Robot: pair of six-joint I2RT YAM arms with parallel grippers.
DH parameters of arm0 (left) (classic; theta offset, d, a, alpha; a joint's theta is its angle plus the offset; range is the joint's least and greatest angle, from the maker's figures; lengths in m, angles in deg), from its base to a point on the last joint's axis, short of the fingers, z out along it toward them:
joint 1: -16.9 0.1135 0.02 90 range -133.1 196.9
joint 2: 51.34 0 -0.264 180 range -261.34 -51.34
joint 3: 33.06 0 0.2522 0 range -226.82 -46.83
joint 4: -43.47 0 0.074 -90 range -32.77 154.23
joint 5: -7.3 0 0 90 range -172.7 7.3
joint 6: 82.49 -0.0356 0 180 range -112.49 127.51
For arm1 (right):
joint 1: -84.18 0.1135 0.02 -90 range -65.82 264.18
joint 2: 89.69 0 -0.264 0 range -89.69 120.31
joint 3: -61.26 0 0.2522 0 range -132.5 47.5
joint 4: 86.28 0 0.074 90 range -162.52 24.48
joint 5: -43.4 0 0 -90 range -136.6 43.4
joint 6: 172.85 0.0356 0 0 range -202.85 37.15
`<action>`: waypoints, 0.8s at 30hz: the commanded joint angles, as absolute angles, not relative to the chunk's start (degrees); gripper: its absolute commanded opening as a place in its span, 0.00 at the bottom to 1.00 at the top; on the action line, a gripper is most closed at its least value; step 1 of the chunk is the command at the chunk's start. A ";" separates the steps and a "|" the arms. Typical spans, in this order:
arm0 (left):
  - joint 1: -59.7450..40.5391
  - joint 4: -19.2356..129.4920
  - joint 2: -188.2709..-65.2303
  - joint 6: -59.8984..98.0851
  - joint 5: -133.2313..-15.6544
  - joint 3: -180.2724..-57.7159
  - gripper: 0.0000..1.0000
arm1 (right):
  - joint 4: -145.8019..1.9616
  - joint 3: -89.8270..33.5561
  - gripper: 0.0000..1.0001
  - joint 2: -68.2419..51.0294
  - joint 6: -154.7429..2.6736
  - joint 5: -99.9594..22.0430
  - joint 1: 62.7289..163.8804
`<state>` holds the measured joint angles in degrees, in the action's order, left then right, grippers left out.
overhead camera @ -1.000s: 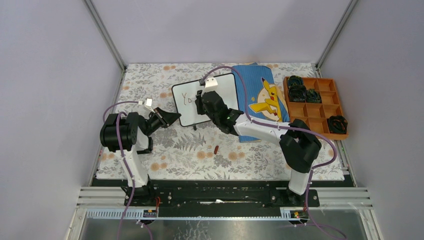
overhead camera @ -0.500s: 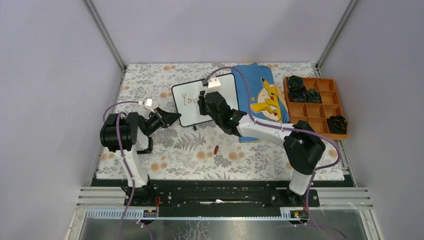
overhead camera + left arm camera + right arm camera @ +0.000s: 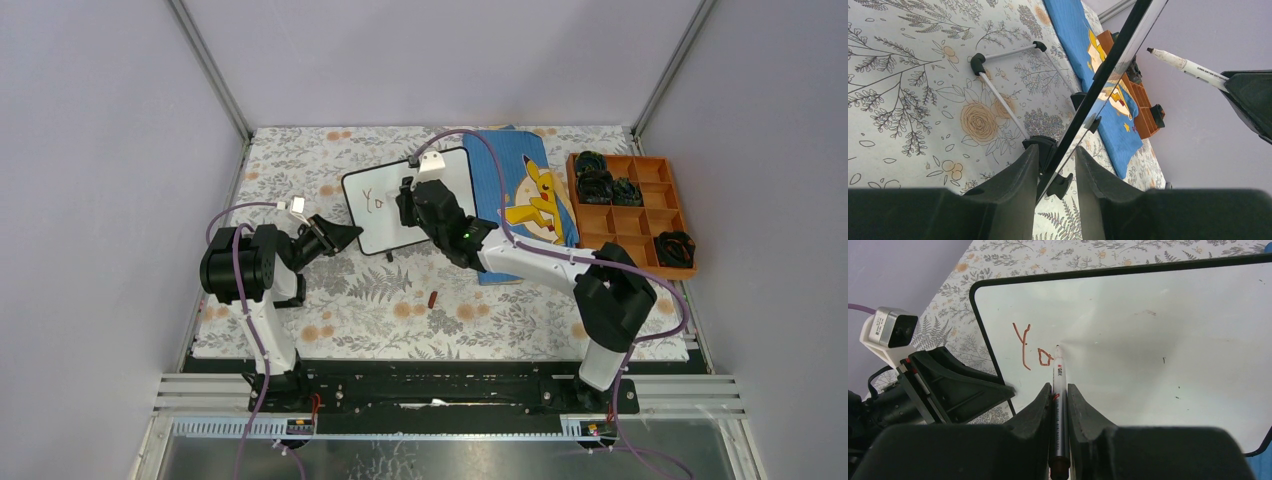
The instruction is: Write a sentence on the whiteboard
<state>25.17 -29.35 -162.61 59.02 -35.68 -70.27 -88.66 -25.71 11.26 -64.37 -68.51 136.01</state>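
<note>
The whiteboard [image 3: 375, 228] stands tilted on the floral mat, its black rim edge-on in the left wrist view [image 3: 1108, 65]. Red-brown letters "Yo" [image 3: 1030, 350], the start of the sentence, sit at its upper left. My right gripper [image 3: 1060, 390] is shut on a marker pen [image 3: 1058, 385]. The pen's tip [image 3: 1057, 346] hovers just off the board just right of the "o". My left gripper [image 3: 1057, 152] straddles the board's lower left corner. Its left finger lies against the rim, and a gap shows beside the right finger.
A blue cloth with a yellow cartoon figure [image 3: 525, 195] lies right of the board. An orange compartment tray [image 3: 630, 235] holding black items sits at the far right. A small red-brown cap [image 3: 432, 298] lies on the mat. The board's wire stand [image 3: 998, 95] rests behind it.
My right gripper has shifted slightly up and right along the board with the pen. The left arm has stayed in place.
</note>
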 commanded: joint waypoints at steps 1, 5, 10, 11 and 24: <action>24.72 -31.24 -162.79 57.96 -35.95 -70.82 0.40 | -91.84 -28.37 0.00 9.94 -64.44 -68.81 135.49; 24.76 -31.22 -162.72 57.95 -35.99 -70.82 0.41 | -91.65 -29.19 0.00 10.44 -64.63 -68.63 135.50; 24.77 -31.19 -162.78 58.05 -35.86 -70.82 0.43 | -90.89 -30.01 0.00 11.26 -64.83 -68.92 135.42; 24.77 -31.19 -162.80 58.05 -35.86 -70.82 0.43 | -90.75 -30.10 0.00 11.42 -64.83 -68.92 135.35; 24.79 -31.10 -162.84 58.05 -35.77 -70.93 0.43 | -89.24 -31.28 0.00 13.56 -64.74 -69.15 134.93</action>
<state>25.17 -29.35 -162.61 59.04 -35.66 -70.27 -88.11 -27.90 13.07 -64.41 -68.40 135.60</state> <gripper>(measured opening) 0.426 0.185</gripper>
